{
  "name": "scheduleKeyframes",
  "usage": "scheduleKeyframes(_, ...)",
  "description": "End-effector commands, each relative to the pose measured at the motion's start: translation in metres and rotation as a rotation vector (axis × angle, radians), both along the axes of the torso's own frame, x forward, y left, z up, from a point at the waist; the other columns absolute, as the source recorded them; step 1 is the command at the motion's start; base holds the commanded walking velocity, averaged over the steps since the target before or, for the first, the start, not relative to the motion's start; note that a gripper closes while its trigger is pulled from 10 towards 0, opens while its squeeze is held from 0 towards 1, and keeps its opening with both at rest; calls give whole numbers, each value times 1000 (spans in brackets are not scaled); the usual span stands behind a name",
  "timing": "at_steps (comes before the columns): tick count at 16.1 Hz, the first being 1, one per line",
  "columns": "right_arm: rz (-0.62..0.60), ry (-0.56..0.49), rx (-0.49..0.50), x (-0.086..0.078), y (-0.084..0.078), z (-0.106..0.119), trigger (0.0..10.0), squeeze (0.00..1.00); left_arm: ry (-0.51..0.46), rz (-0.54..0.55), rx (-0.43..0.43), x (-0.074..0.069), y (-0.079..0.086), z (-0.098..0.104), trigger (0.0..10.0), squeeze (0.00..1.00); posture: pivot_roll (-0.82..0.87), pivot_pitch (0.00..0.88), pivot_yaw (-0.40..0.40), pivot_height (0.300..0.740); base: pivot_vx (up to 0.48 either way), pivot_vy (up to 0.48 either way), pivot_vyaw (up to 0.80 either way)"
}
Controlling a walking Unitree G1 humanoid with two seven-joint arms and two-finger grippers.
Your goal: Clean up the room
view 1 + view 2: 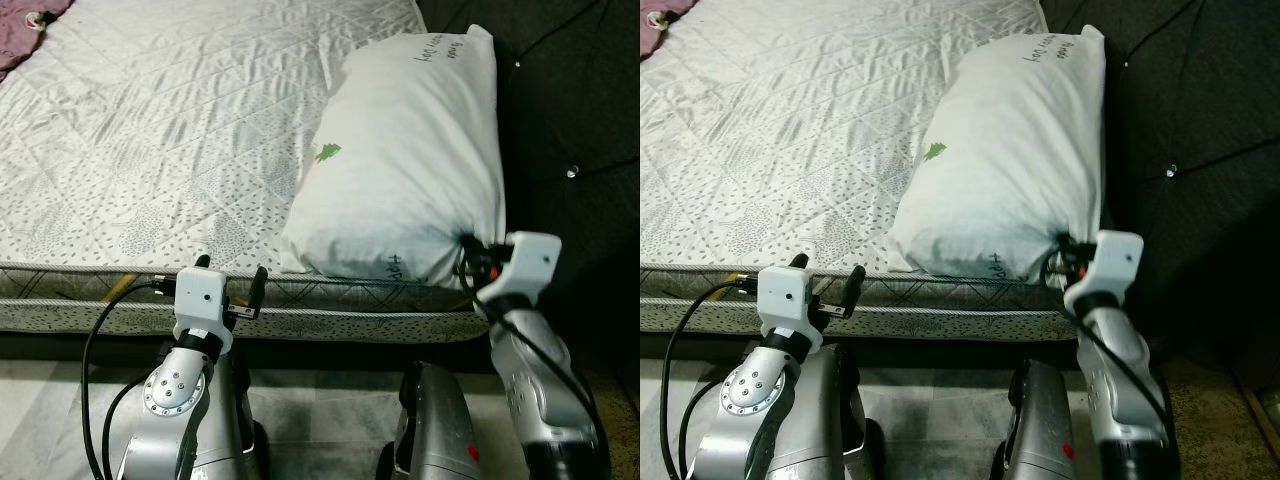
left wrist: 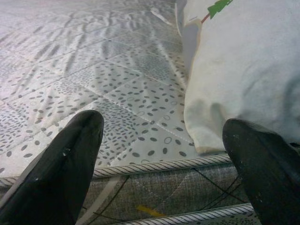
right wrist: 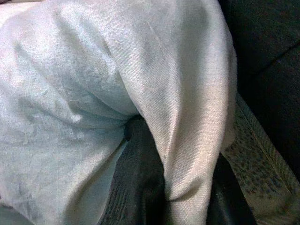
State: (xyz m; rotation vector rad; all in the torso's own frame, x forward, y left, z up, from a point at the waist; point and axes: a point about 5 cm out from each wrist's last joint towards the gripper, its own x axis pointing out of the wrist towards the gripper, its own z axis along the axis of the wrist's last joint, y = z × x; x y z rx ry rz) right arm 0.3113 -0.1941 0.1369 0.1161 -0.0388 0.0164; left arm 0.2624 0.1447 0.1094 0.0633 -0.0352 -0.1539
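Bedroom, robot at foot/side edge of bed, quilted patterned mattress bare, dark tufted headboard on robot's right. R gripper: jaws pinched on a fold of the white pillow at its near corner, cloth bunched between the black fingers per R wrist view; head views show the gripper at that corner, just over mattress edge, next to headboard. L gripper: jaws spread, nothing between them, hovering at mattress edge just beside pillow's near-left corner, not touching it; L wrist view looks across mattress w/ pillow to one side. Pillow lies lengthwise along headboard side, resting on mattress, small green tree mark on cover. Far corner of bed: bit of purple cloth, well apart from both arms. Judgement: task early-to-mid; pillow is grasped but looks not yet finally placed, near corner overhangs edge. Left to do, prob.: settle/straighten pillow, release, deal w/ purple cloth. Rest of room not visible, so total progress uncertain.
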Motion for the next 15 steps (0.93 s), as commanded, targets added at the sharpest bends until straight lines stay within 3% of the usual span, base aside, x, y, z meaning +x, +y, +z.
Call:
scheduleKeyframes(1,51,12,9,15,7,8,0,0,13,-2,9,-2,-1,-3,10000,0,15,124,-20,515,0,0,0)
scheduleKeyframes(2,68,8,5,26,6,16,0,0,13,1,10,-2,0,-3,10000,0,17,125,-21,515,0,0,0)
scheduleKeyframes(4,-27,-29,-40,56,-24,44,0,0,14,15,9,-2,3,-3,10000,0,28,123,-28,515,0,0,0)
scheduleKeyframes(7,-146,-50,-49,73,-62,73,0,0,18,39,6,-1,7,-4,10000,0,36,119,-33,515,0,0,0)
scheduleKeyframes(12,-368,-42,-148,69,-122,104,0,0,15,43,8,1,5,-3,10000,0,33,114,-25,515,0,0,0)
scheduleKeyframes(15,-408,-22,-133,63,-135,98,0,0,13,47,10,1,6,-3,10000,0,33,114,-27,515,0,0,0)
